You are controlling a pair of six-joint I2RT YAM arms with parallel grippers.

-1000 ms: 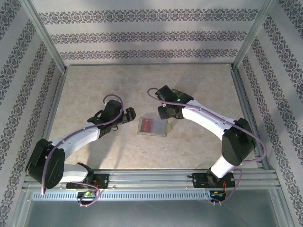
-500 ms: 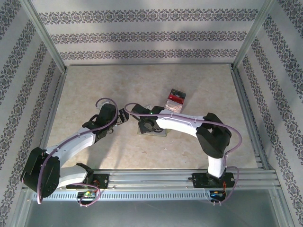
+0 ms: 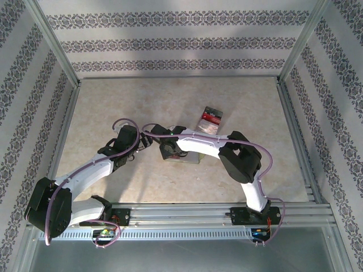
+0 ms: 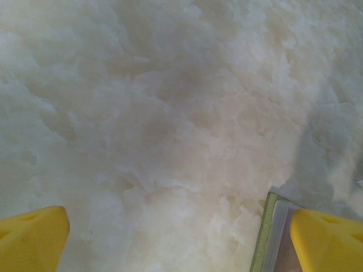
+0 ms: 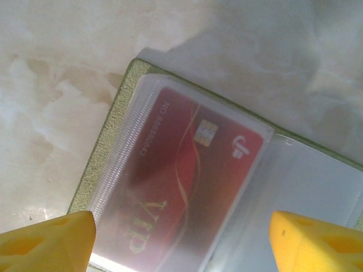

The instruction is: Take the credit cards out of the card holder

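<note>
The pale table point(image 3: 113, 102) carries everything. The left gripper point(image 4: 180, 238) stands fully open and holds nothing; one of its fingers is just beside the edge of the card holder point(image 5: 105, 158), which lies spread near the middle. The right gripper point(image 5: 182, 242) hangs over the holder, jaws wide apart and empty. A red card point(image 5: 181, 170) sits in a clear pocket. Two credit cards point(image 3: 212, 117) lie on the table further back.

In my right wrist view, the red credit card point(image 5: 187, 187) lies inside a clear pocket point(image 5: 134, 146) of the card holder point(image 5: 103, 153). It carries large gold letters "VIP" on its lower part. Along its left edge runs a printed line starting "NO 8888"; the later digits are too soft to trust. A small pale logo point(image 5: 241, 146) sits beside the chip point(image 5: 204, 133), unreadable. In the top view, the loose cards point(image 3: 210, 120) show white marks on a red band, too small to read.
</note>
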